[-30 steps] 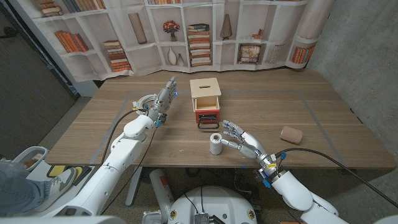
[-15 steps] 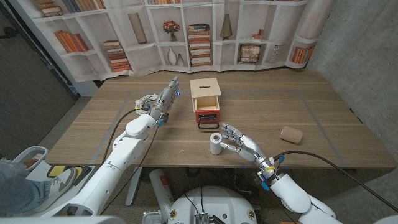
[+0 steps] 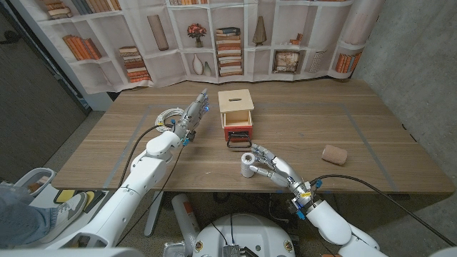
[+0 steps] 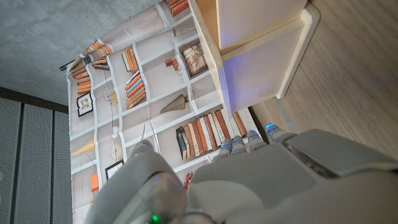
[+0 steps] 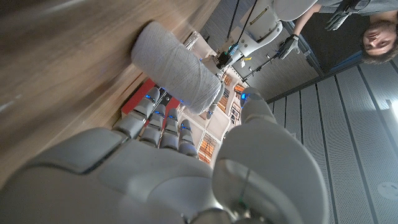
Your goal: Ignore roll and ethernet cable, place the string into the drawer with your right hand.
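Observation:
The string is a white spool (image 3: 248, 165) standing upright on the table in front of the drawer. My right hand (image 3: 272, 165) is just right of it, fingers apart and reaching to its side. In the right wrist view the spool (image 5: 177, 68) sits between my fingers (image 5: 155, 115) and thumb, and I cannot tell whether they touch it. The wooden box (image 3: 235, 107) has its red drawer (image 3: 238, 133) pulled open towards me. My left hand (image 3: 191, 116) stays beside the box's left wall (image 4: 261, 62), fingers stretched out, holding nothing.
A coiled ethernet cable (image 3: 165, 116) lies left of my left hand. A brown roll (image 3: 333, 155) lies at the table's right. A person's shoe and leg (image 3: 28, 207) show at the lower left, and a person (image 5: 373, 34) shows in the right wrist view.
My right hand has moved left and closer to the spool, until its fingers reach the spool's side. The left hand has hardly moved.

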